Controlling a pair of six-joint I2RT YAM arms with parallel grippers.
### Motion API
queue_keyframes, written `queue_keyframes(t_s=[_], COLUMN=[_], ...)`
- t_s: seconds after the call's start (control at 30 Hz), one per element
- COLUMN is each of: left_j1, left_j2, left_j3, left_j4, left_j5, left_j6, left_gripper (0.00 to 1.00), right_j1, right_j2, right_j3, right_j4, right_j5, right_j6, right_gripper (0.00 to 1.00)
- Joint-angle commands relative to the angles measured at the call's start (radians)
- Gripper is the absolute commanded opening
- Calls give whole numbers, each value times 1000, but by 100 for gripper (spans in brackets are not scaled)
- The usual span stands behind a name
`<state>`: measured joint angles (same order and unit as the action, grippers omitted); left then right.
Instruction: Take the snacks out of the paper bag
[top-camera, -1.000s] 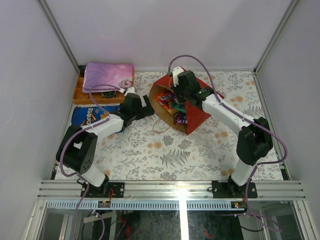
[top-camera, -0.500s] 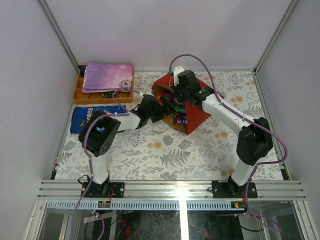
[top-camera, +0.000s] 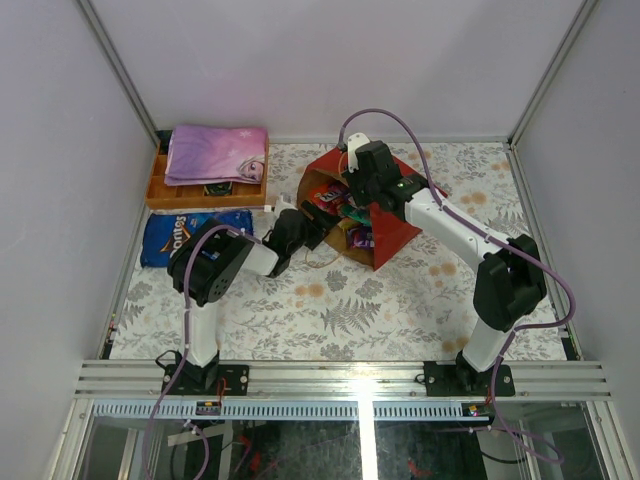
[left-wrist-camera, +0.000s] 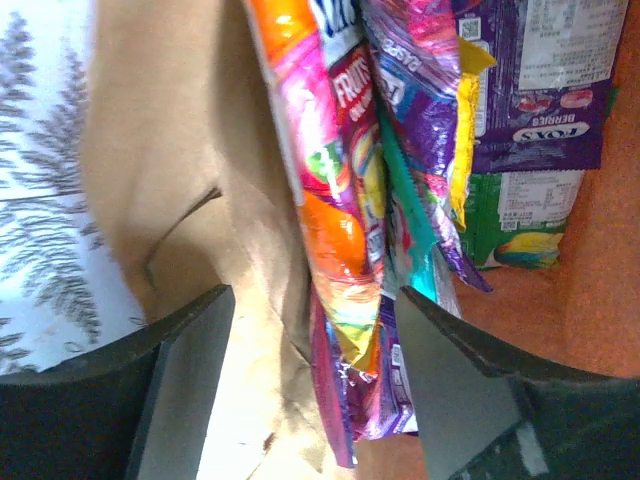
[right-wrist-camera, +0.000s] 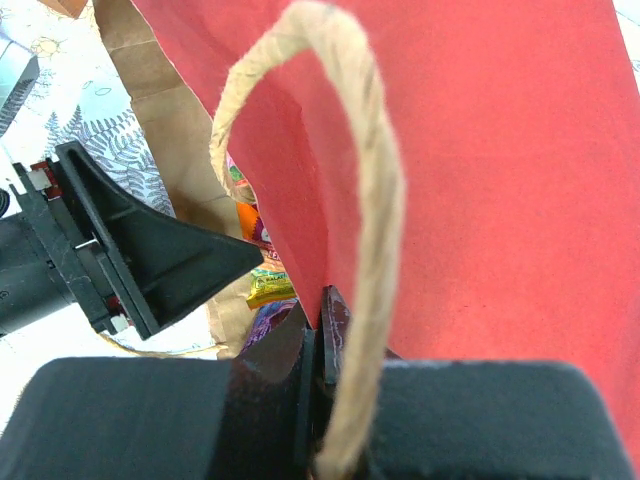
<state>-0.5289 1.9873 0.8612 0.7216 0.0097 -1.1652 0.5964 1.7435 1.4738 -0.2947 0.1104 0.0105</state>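
Snacks (left-wrist-camera: 340, 200) sit bunched inside the paper bag (top-camera: 392, 238) lying on its side. Your right gripper (right-wrist-camera: 320, 335) pinches the red wall tight. Your left gripper (left-wrist-camera: 312, 310) stands spread apart around the packets. Squeeze here and you may grab several, or the brown wall too.

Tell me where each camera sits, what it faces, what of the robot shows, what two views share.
Top external: above and behind, looking down on the table; left arm and right arm whole.
Left wrist: on the left arm, looking into the paper bag at the snacks; the left fingers open.
Right wrist: on the right arm, facing the bag's red wall and string handle; the right fingers pinch the rim.
Shared: both wrist views show the snacks; the right also shows the left fingers.
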Motion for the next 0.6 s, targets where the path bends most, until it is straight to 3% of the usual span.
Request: queue_keyframes(t_s=[0.0, 0.2, 0.4, 0.47, 0.57], left_j1=[17, 41, 41, 43, 43], left_j2=[52, 136, 180, 193, 184], left_j3=[-83, -37, 61, 91, 115], left_j4=[296, 332, 271, 260, 258], left_j5=[-77, -29, -39, -32, -2], left_j6=[-161, -216, -177, -169, -129], left_gripper=[63, 60, 56, 48, 27], right_j1=[7, 7, 7, 6, 6], right_j2=[-76, -71, -71, -72, -64], right_j3=[9, 8, 9, 8, 9], right_j4=[76, 78, 80, 82, 84], right_j5=[-37, -44, -41, -37, -23], right_j6=[25, 26, 25, 25, 21], right_gripper=[5, 5, 5, 4, 5])
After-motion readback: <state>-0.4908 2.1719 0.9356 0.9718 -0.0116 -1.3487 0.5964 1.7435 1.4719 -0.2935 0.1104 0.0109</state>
